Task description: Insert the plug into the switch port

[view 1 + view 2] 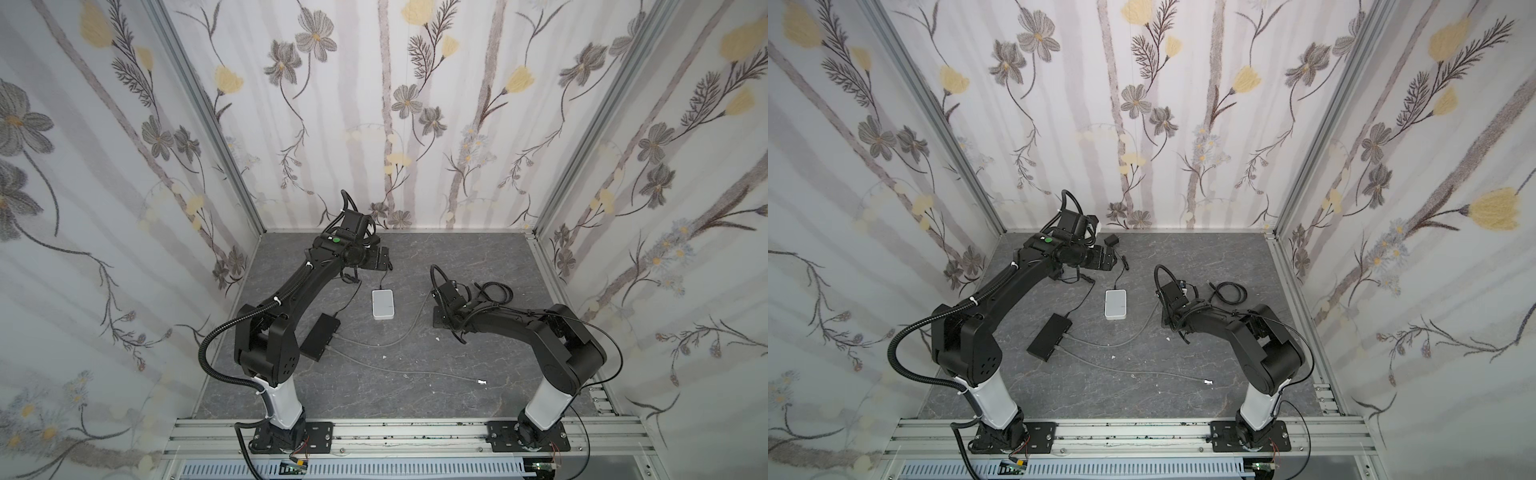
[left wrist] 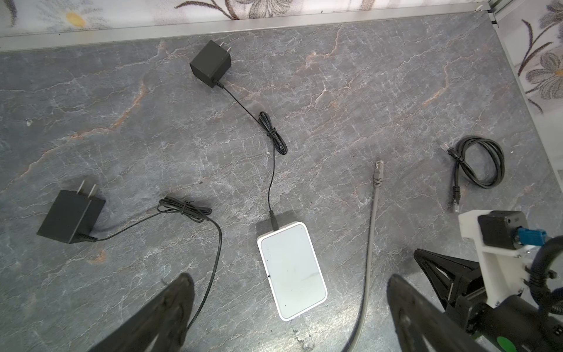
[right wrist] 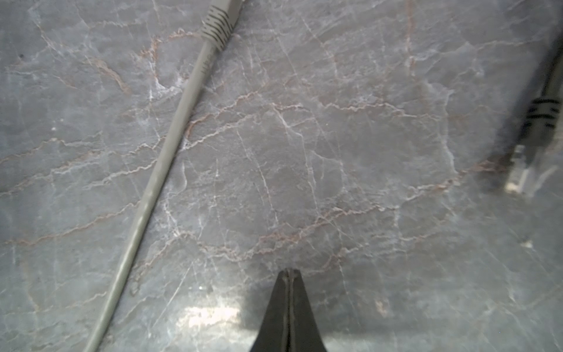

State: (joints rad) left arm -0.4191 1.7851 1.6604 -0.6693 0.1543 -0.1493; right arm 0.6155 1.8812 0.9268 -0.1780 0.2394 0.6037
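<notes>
— Just ahead of the right gripper (image 3: 288,271), pinched shut on nothing, the grey plug (image 2: 378,166) lies loose on the surface (image 2: 122,137). Nothing inserted yet?

— No, I'd say pick-up and insertion are both left. Below the left gripper (image 2: 291,278), spread wide and empty, sits the switch (image 1: 382,304), its ports hidden. A black cable (image 2: 478,161) coiled beside the right gripper could snag.

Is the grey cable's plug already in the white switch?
No, in the left wrist view the grey plug lies loose on the table, apart from the white switch.
</notes>
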